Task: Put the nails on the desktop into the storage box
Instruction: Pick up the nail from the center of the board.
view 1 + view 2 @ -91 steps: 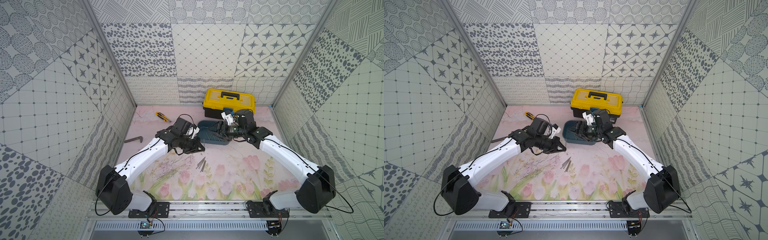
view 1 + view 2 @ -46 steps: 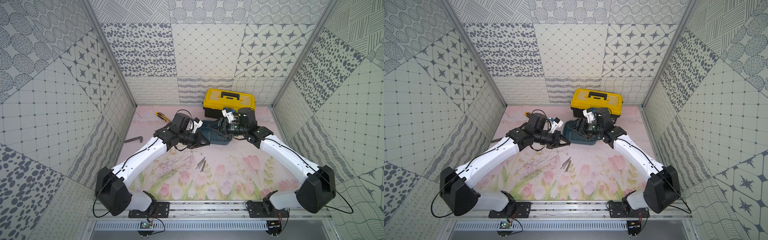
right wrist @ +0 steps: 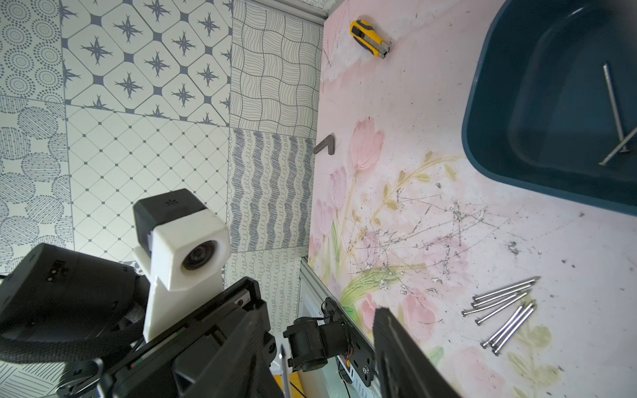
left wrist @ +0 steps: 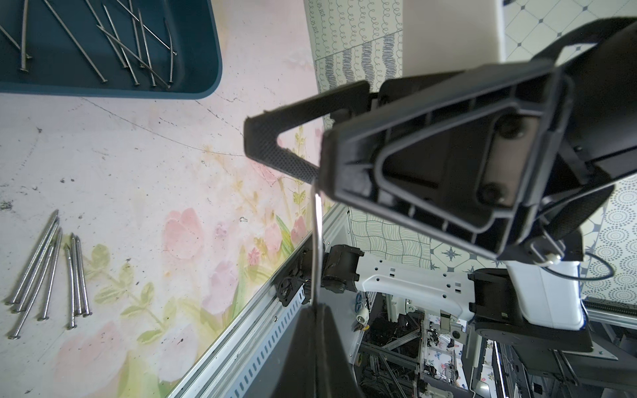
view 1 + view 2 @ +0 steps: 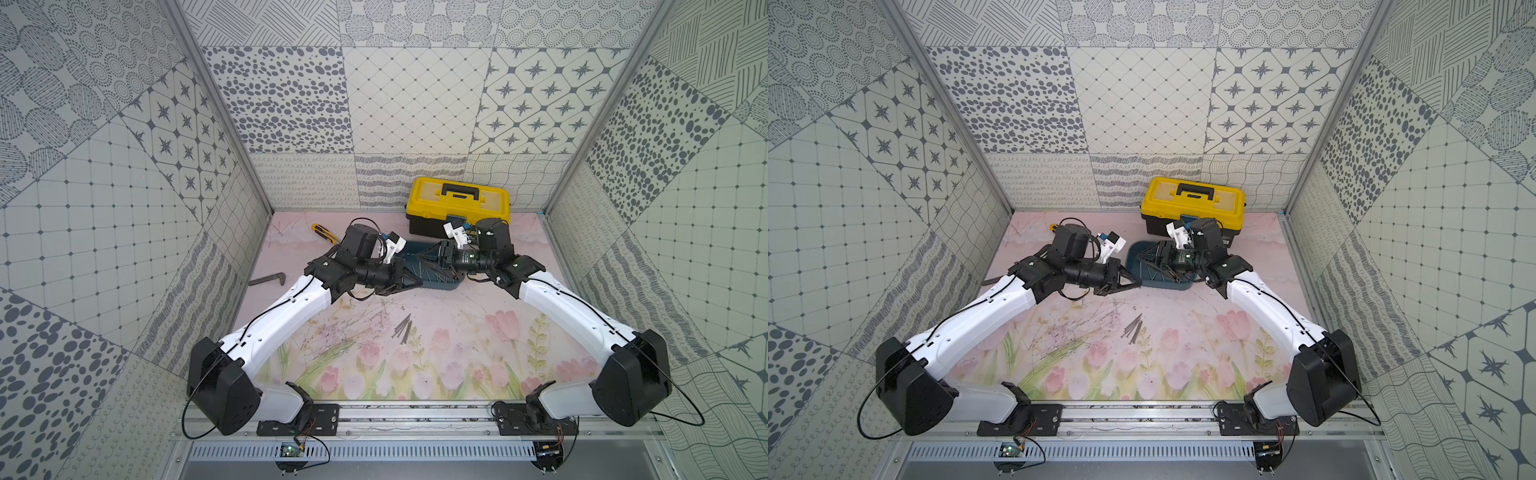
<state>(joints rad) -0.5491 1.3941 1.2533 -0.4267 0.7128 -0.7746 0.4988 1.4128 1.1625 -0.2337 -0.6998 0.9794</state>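
Observation:
My left gripper [image 4: 315,308] is shut on one thin grey nail [image 4: 316,241], held in the air at the near edge of the teal storage box [image 5: 440,286]. The nail's free end reaches in between the fingers of my right gripper [image 3: 317,330], which stands open around it over the box; its tip [image 3: 283,361] shows in the right wrist view. In both top views the two grippers meet tip to tip [image 5: 420,279] [image 5: 1139,282]. Several nails [image 4: 120,41] lie inside the box. Several more nails [image 5: 403,328] [image 3: 503,310] lie bunched on the flowered desktop [image 5: 457,345], nearer the front.
A yellow-and-black toolbox [image 5: 457,203] stands against the back wall just behind the storage box. A yellow utility knife [image 5: 324,232] lies at the back left. A dark L-shaped bar [image 5: 268,279] lies by the left wall. A metal rail [image 5: 415,409] runs along the front edge.
My left gripper has moved from the desktop up to the box's near edge, carrying a nail. My right gripper has hardly changed, its jaws still open.

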